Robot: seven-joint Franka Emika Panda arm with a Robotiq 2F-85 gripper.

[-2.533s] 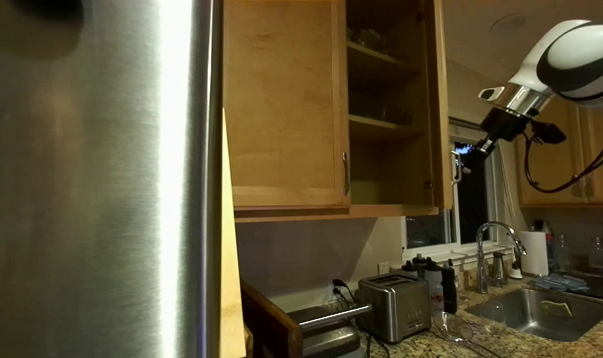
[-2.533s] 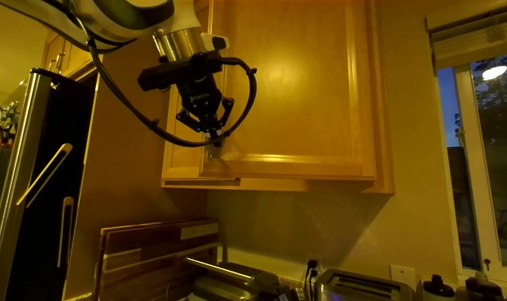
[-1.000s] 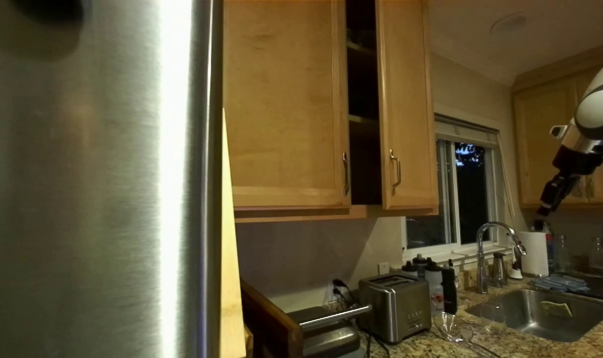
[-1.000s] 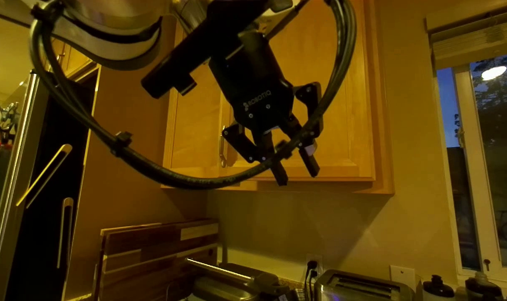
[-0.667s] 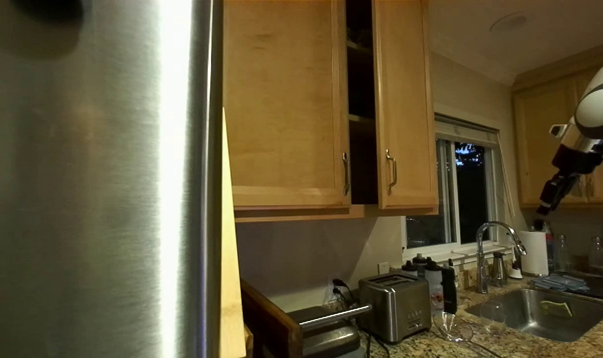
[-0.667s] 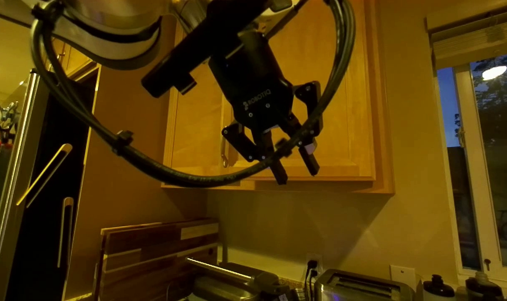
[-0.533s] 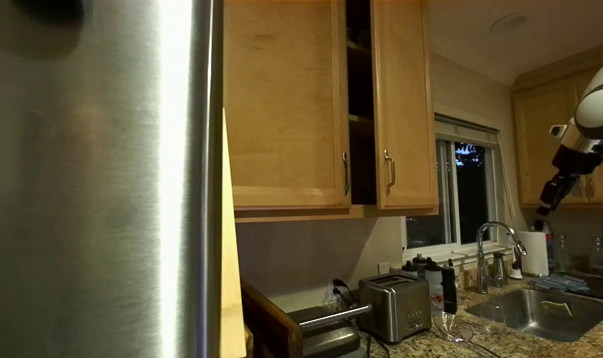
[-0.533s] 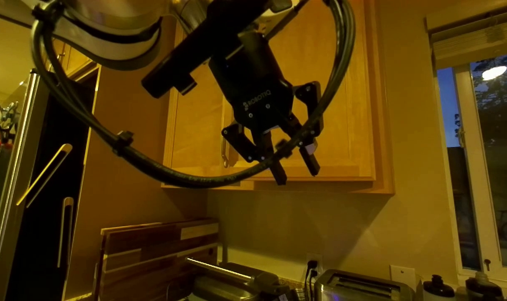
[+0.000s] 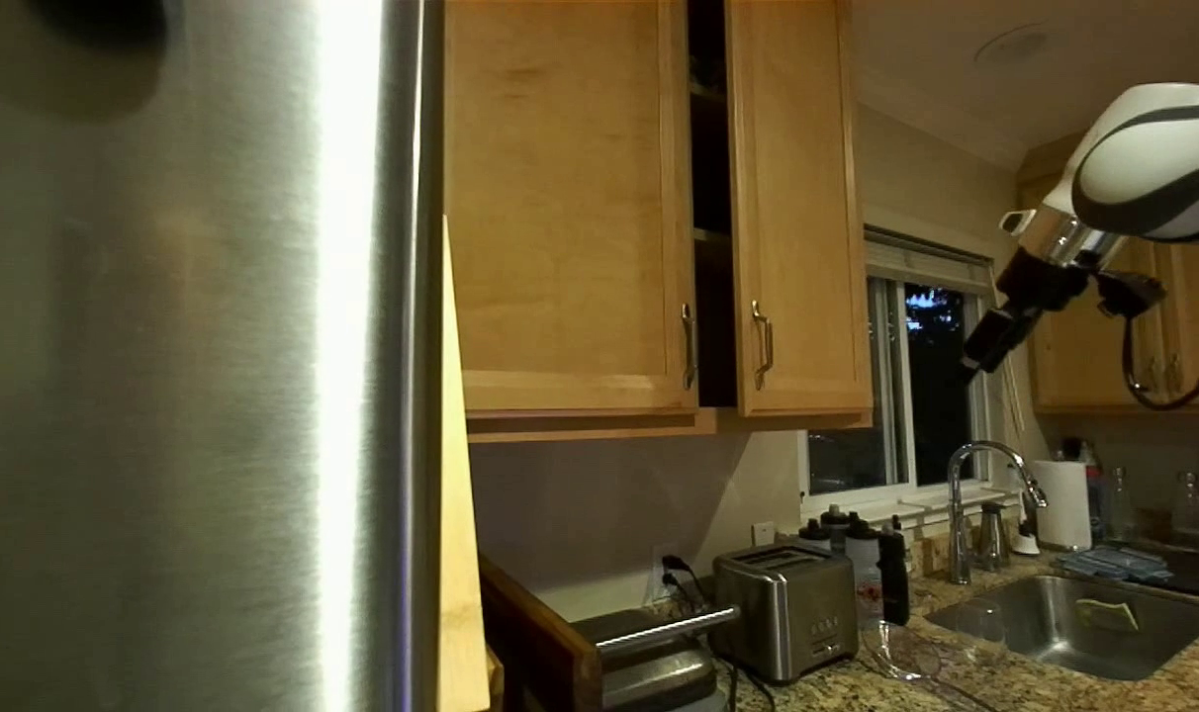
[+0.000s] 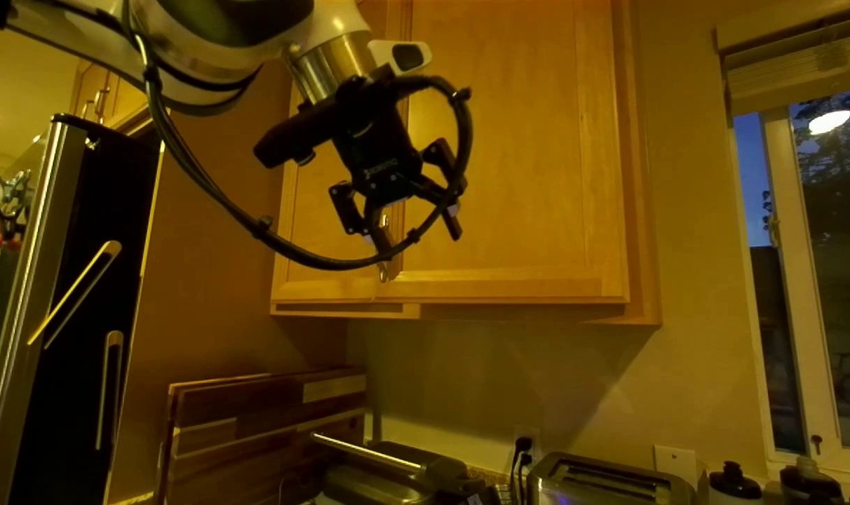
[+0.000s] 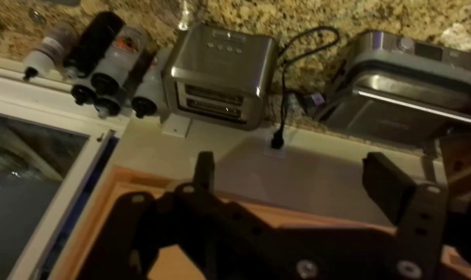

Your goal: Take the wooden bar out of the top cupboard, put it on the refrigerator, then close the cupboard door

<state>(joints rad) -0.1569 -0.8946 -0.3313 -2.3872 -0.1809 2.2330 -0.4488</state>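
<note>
Honey-coloured wood is making up the cupboard (image 9: 619,208), whose right-hand cupboard door (image 9: 797,208) is standing ajar, leaving a narrow, dark gap where shelf edges (image 9: 712,236) are faintly showing. A metal handle (image 9: 764,346) is running upright near the bottom of this door. In both exterior views the white arm (image 9: 1158,178) is reaching in, and its gripper (image 11: 288,163) is hanging in front of the cupboard, apart from it, jaws spreading wide and pointing downward at a slant. Left of the cupboard, the refrigerator (image 9: 194,396) is showing a brushed steel face and, in an exterior view, a black side. Against that side two slim, pale pieces are clinging, a slanting wooden bar (image 10: 70,293) and an upright bar (image 10: 103,393); which one the task is naming, I am not able to tell. Below the cupboard, a steel toaster (image 9: 797,618) is standing on the speckled counter (image 9: 825,687), with bottles (image 9: 865,574) crowding toward the cupboard's right end. A striped board (image 10: 264,435) is standing below and left of the cupboard. A window (image 10: 846,294) is showing to the right of the cupboard, and a sink (image 9: 1074,648) is lying lower down on that same side.
</note>
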